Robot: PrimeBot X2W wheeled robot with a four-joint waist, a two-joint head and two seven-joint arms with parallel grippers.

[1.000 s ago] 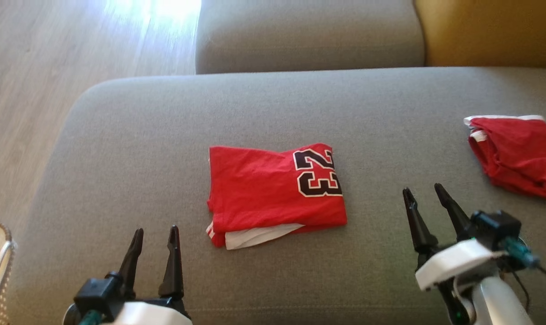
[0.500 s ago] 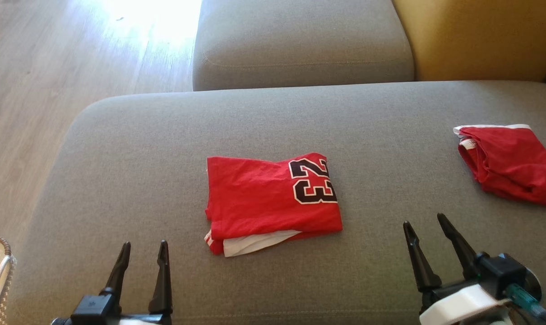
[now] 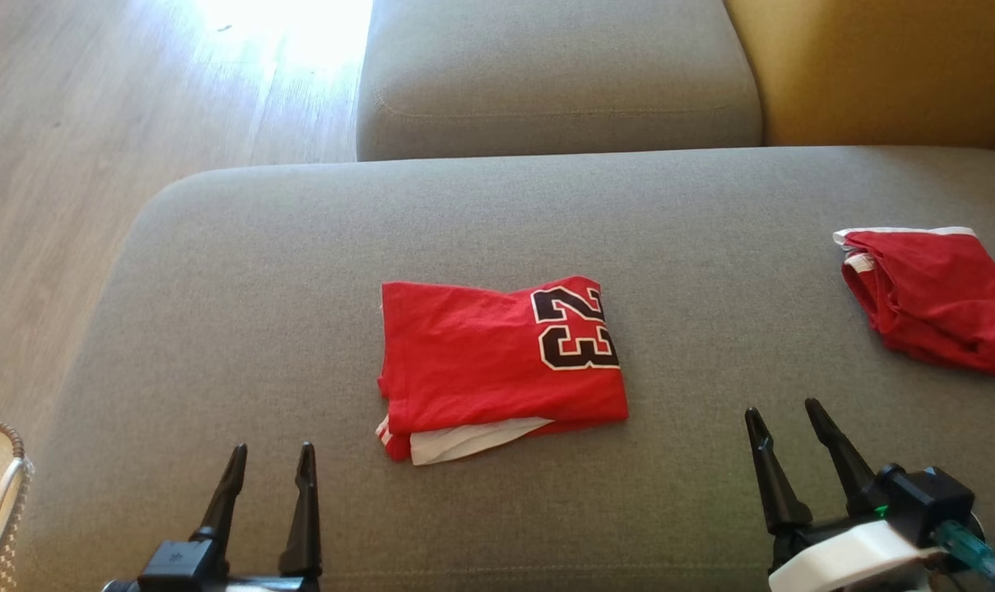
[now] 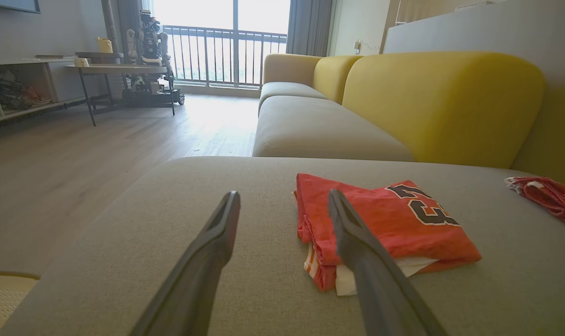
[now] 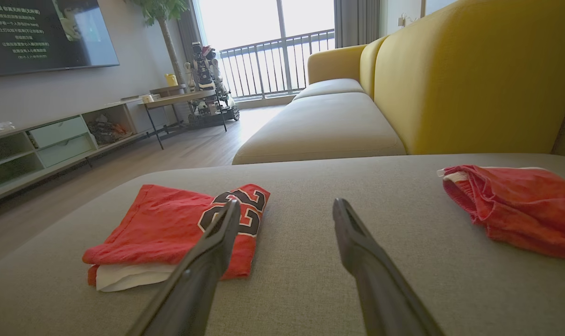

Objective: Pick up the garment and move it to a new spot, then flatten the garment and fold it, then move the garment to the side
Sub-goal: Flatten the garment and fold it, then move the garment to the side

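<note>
The folded red garment [image 3: 502,366], marked with the number 23, is seen lying flat near the middle of the grey sofa seat [image 3: 242,247], well apart from every edge. It is taken here to be the task's thing, and since it is already folded, the carry to the side is judged to be what is left. Both pincers are held well above the near part of the seat with their fingers spread wide and nothing between them. The left gripper [image 3: 272,448] is placed near and to the left of the garment, the right gripper [image 3: 781,408] near and to its right, so the garment lies between them and a little farther in. Its long axis appears to run from left to right, with the number at the far right corner. The left gripper is judged the nearer of the two, being just beside the near left corner, where the stacked layers and a white strip are exposed. That edge is likely to be the easiest to slide a finger under. How many layers are stacked there cannot be made out, and the underside is hidden. Neither set of fingertips touches the seat. A second red garment [image 3: 933,300], loosely bunched, is found at the far right of the seat and is cut off by the frame edge. A pale basket [image 3: 0,485] at the near left is likewise cut off.
</note>
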